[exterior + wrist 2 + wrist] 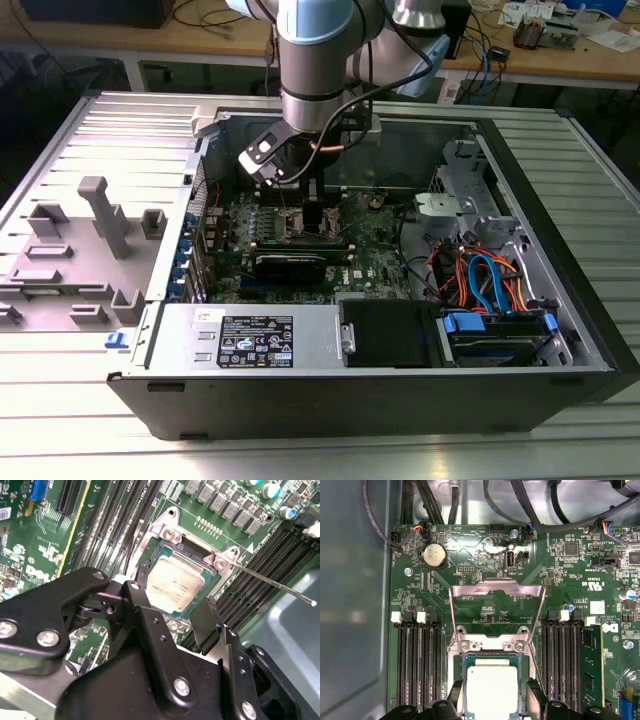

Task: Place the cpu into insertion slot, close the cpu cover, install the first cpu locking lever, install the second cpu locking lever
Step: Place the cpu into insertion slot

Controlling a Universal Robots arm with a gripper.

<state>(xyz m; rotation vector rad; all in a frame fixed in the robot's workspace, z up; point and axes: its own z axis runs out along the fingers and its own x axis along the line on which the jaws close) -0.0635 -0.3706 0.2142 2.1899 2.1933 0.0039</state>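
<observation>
The cpu [492, 690] lies flat in the insertion slot [149, 565], its cpu cover [495, 587] tipped up and one locking lever [270, 582] swung free to leave the socket open; my hand [167, 600] hovers spread wide astride the chip, gripping nothing.

Has the cpu [491, 687] lying in the insertion slot [459, 685], memory slots [417, 665] flanking on two sides, the cpu cover [495, 586] hinged up off one slot edge, and the gripper [170, 607] straddling the cpu, fingers apart.

Evenly bright, with white glare on the motherboard [560, 580]
</observation>
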